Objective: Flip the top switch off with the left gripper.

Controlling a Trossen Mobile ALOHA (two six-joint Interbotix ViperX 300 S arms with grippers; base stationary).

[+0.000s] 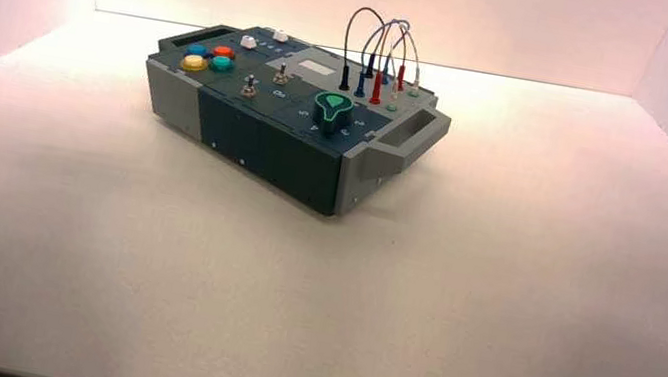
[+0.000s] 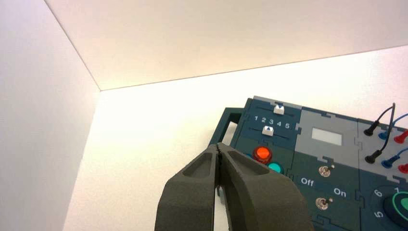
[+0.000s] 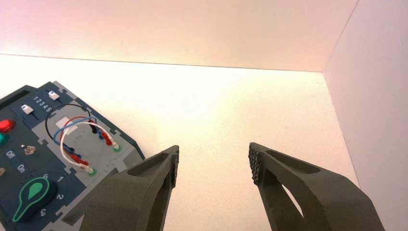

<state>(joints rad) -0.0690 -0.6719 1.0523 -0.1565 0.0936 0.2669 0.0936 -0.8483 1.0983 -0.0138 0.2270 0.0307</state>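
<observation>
On the box [image 1: 266, 145], the knob [image 1: 332, 113] lies right of the buttons [image 1: 208, 58].

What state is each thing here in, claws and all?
Left end effector: shut, at the near left
Right end effector: open, at the near right
Wires: plugged in
Display: blank
Top switch, lower switch: on or off, can't tell
Sliders, green knob: settings unclear
Buttons: pressed or not, can't tell

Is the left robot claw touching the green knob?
Apart: the left wrist view shows bare panel between the left gripper and green knob.
</observation>
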